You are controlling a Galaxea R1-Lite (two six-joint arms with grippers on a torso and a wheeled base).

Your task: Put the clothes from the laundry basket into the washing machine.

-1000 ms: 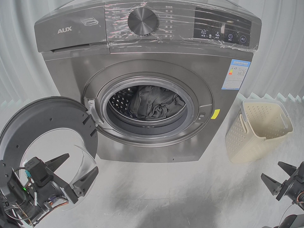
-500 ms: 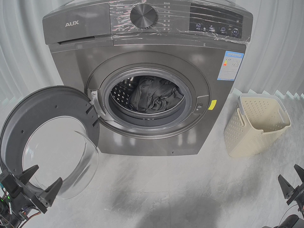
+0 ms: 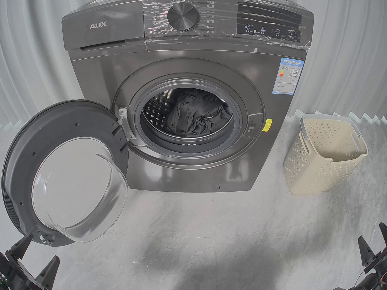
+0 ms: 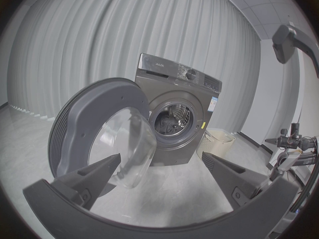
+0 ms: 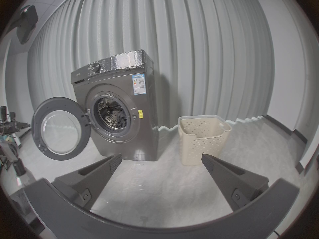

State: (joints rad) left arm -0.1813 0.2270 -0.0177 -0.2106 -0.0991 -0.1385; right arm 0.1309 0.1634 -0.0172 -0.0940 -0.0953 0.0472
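Note:
A grey washing machine (image 3: pixel 185 57) stands ahead with its round door (image 3: pixel 64 170) swung wide to the left. Dark grey clothes (image 3: pixel 195 113) lie inside the drum, also seen as clothes (image 4: pixel 166 123) and clothes (image 5: pixel 114 115) from the wrists. A cream perforated laundry basket (image 3: pixel 322 154) sits on the floor right of the machine, its visible inside bare. My left gripper (image 3: pixel 34 256) is open at the bottom left, below the door. My right gripper (image 3: pixel 377 242) is open at the bottom right, well short of the basket (image 5: pixel 202 138). Neither holds anything.
Pale pleated curtains (image 3: pixel 346 61) hang behind and beside the machine. The grey marbled floor (image 3: pixel 217 230) spreads wide between the machine and me. The open door's bulging glass (image 4: pixel 133 146) juts out close to my left gripper (image 4: pixel 161 160).
The whole head view has backed away from the machine, so the camera moved. Both grippers have sunk toward the picture's bottom corners and stay open.

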